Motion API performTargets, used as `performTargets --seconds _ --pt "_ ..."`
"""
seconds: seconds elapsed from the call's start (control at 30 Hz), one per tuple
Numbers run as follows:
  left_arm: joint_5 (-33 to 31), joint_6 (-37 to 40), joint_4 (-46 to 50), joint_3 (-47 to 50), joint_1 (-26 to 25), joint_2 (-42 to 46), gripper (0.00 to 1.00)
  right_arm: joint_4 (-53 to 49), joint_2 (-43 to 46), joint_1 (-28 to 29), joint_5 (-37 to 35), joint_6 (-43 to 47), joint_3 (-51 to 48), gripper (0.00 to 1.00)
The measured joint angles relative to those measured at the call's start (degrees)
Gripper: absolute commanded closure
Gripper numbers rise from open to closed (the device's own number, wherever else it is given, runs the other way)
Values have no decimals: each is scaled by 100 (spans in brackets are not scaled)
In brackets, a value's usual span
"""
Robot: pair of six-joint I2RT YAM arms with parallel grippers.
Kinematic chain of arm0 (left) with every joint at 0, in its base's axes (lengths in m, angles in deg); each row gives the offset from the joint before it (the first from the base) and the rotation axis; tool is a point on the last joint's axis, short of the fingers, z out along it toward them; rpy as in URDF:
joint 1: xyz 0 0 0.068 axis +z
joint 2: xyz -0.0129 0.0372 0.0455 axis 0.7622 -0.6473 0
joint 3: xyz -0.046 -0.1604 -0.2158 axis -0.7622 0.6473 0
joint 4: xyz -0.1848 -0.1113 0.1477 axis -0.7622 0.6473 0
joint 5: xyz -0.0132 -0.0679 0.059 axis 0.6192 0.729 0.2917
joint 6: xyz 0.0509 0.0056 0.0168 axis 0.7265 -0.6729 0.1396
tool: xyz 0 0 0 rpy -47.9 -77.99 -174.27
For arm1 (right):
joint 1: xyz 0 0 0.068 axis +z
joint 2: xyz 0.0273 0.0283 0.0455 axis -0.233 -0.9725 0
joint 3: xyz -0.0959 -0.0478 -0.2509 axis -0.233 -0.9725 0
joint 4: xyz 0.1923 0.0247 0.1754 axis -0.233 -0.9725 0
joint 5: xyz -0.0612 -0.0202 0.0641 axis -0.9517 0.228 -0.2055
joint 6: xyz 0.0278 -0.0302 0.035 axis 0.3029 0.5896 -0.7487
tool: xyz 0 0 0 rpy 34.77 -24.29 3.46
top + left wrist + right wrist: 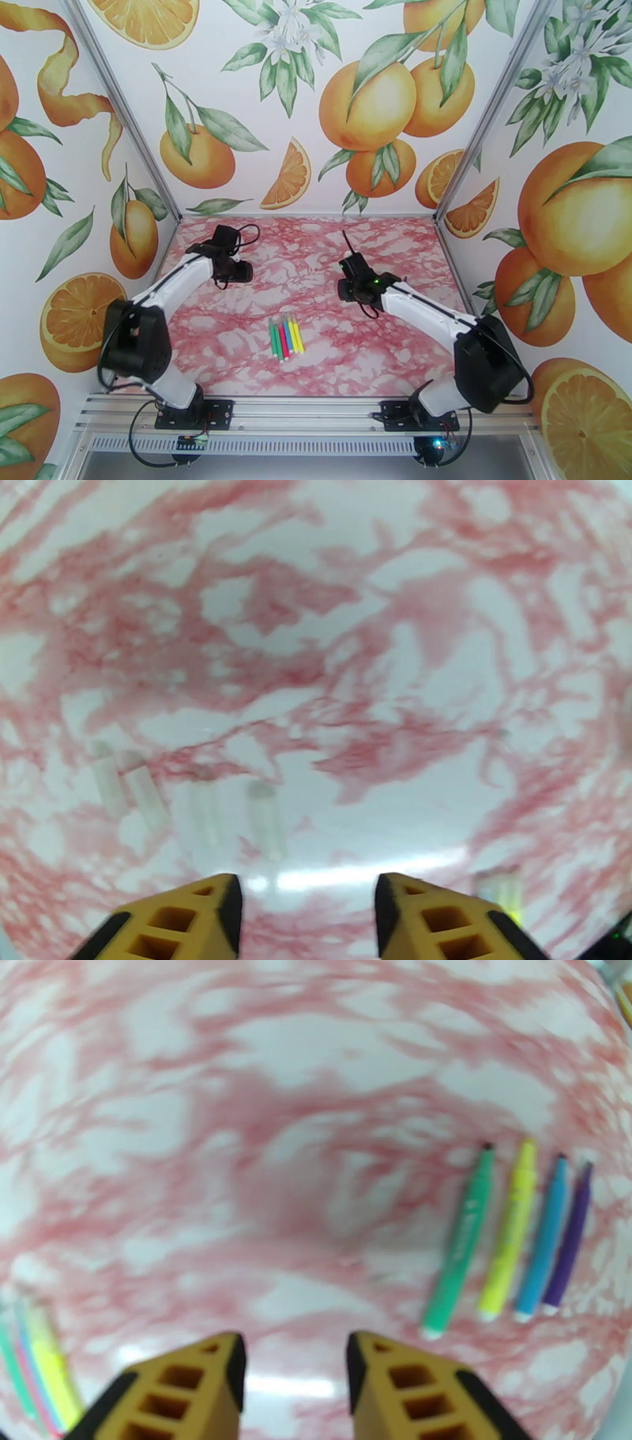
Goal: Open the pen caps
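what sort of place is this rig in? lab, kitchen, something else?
Probably a staged robot test booth, not a real room: panel walls printed with oranges, a pink marbled table, and an aluminium rail at the near edge bearing the left arm and right arm.

The marbled tabletop (237, 347) is lit brightly and evenly from above, and hardly any shadow is cast on it. In both wrist views the tabletop is bowed by wide-angle distortion, with its pattern smeared toward the edges, and a pale band of glare (355, 879) is reflected at its near side. The pens (505, 1236) on it are rendered soft — those at its near left corner are heavily blurred.
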Motion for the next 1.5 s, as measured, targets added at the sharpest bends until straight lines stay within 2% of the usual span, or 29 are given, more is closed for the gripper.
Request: performTargets --seconds 0.13,0.27,0.67,0.97,1.5 --pt "525 -149 -278 756 -2 831 39 31 22 409 308 -4 -197 60" --pt "876 -310 -498 1333 -2 1300 39 103 22 745 599 -48 -372 60" --pt "1257 -509 -957 1860 -2 1506 39 643 -509 1687 1239 -264 -487 60" --pt "1204 -525 -1054 1930 -2 1604 39 903 -1078 1954 1351 -481 -422 61" --pt "1126 -522 -1088 2017 -2 1606 39 1128 -1419 2017 1432 -608 -184 64"
